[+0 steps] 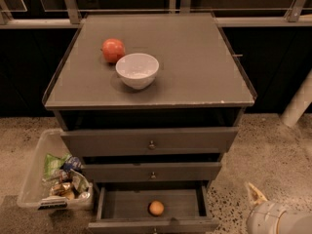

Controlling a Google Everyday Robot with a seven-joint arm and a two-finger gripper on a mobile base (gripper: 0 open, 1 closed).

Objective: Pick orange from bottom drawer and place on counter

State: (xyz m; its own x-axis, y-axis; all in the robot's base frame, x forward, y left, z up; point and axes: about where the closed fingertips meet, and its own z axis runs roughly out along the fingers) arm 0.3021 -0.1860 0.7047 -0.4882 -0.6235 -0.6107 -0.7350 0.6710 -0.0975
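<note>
The orange (156, 208) lies in the open bottom drawer (117, 206), near the middle of its floor. The counter (195, 62) is the flat grey top of the cabinet. It holds a white bowl (137, 70) and a larger red-orange fruit (113, 50) at its left. My gripper (273, 218) is at the bottom right corner of the camera view, low beside the cabinet and to the right of the bottom drawer. It is apart from the orange and holds nothing that I can see. Most of it is cut off by the frame edge.
The two upper drawers (151, 141) are pulled out slightly. A clear plastic bin (34, 189) with packets stands on the floor left of the cabinet. A white post (298, 104) stands at the right. The floor is speckled stone.
</note>
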